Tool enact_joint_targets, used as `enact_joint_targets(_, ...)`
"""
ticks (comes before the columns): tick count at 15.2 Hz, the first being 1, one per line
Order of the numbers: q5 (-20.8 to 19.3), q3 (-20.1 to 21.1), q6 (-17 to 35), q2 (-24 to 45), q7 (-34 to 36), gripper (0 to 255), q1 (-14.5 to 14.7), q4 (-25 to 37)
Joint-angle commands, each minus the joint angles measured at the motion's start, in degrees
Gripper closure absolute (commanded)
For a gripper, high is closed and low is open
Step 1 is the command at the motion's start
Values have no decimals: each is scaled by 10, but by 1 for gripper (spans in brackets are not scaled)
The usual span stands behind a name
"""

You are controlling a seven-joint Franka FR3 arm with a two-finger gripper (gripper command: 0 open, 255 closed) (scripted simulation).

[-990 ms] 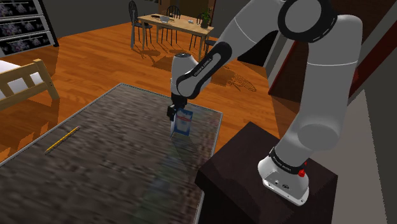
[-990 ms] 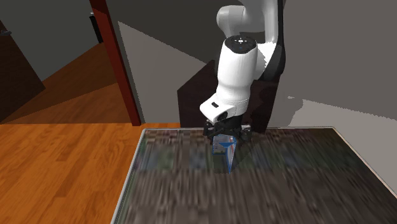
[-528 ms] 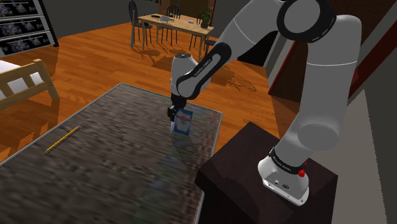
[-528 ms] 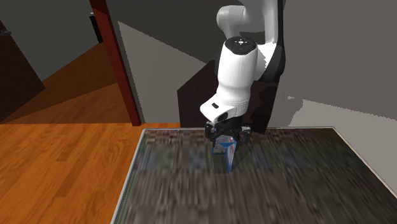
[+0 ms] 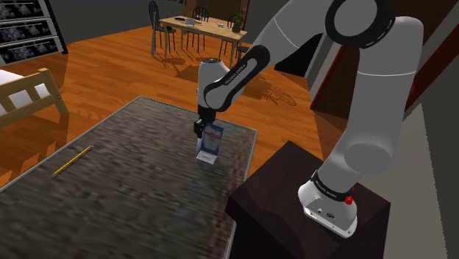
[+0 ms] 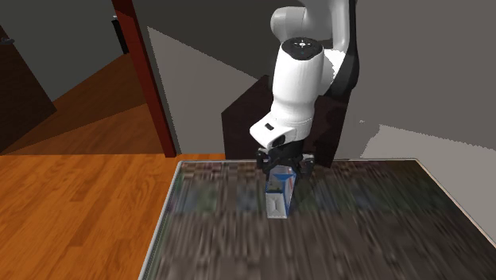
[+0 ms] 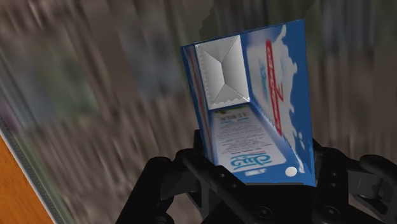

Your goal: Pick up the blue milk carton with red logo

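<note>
Firmly, the gripper [image 6: 283, 165] clasps the blue milk carton [image 6: 278, 197], hiding its upper end.

Before me spreads a dark, streaky grey-brown rectangular tabletop [image 5: 132, 199] with a thin pale rim. A slim yellow pencil [image 5: 72, 160] lies flat on it, near the shoulder view's left edge.

Claw [image 6: 284, 165] downward, tightly clenched.
</note>
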Motion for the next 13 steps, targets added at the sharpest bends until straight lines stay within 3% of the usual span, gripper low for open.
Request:
enact_joint_targets(1,3,2,-13,-15,-3,255,-2,-1)
enact_joint_targets(13,17,8,-80,-78,-12,255,-6,4)
